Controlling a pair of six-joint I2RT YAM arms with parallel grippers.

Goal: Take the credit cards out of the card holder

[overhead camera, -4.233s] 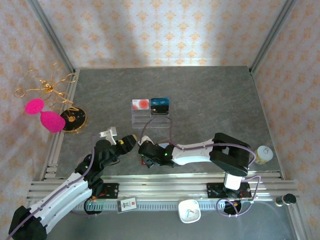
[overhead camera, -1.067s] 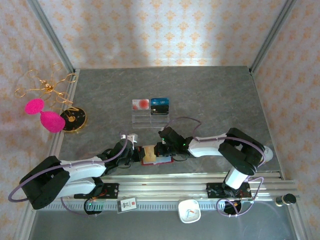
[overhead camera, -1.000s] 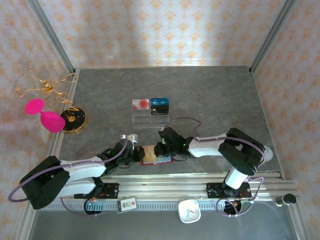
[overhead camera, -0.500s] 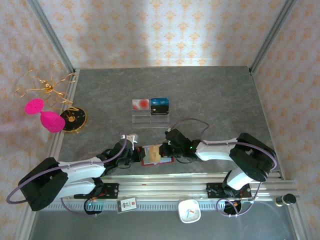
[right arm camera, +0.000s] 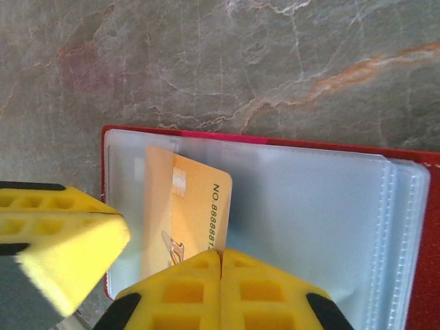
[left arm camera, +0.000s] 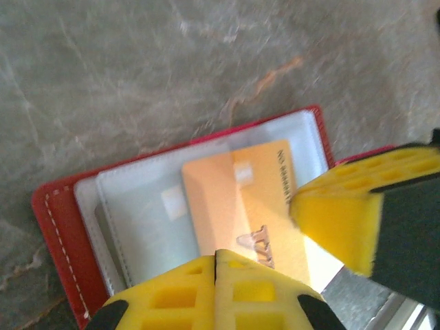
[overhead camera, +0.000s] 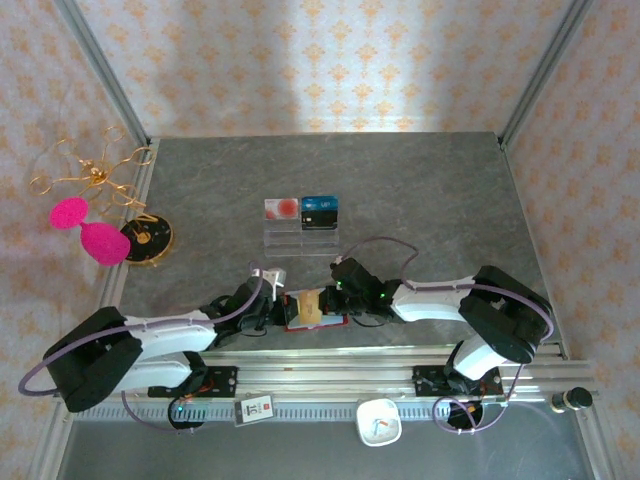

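Observation:
The card holder [overhead camera: 328, 321] lies open near the table's front edge, red with pale grey sleeves [right arm camera: 309, 213] [left arm camera: 137, 227]. One gold credit card [overhead camera: 310, 305] [right arm camera: 182, 206] [left arm camera: 237, 196] sticks partly out of a sleeve, its free edge raised a little. My right gripper [overhead camera: 333, 297] [right arm camera: 220, 253] is shut, tips resting on the card's numbered edge. My left gripper [overhead camera: 283, 308] [left arm camera: 216, 253] is shut too, tips at the holder's left end, hiding the card's near edge. A grey card shows faintly inside a sleeve [left arm camera: 168, 206].
A clear acrylic stand [overhead camera: 300, 238] behind the holder carries a red-and-white card [overhead camera: 281, 208] and a blue card [overhead camera: 320, 209]. A black round dish [overhead camera: 148, 237], pink pieces [overhead camera: 85, 228] and a gold wire ornament [overhead camera: 90, 172] sit at the left edge.
The right arm has swung its elbow to the right, and the gold card has come further out of its sleeve. The left gripper has crept slightly right. It has closed; the right one is shut, as before.

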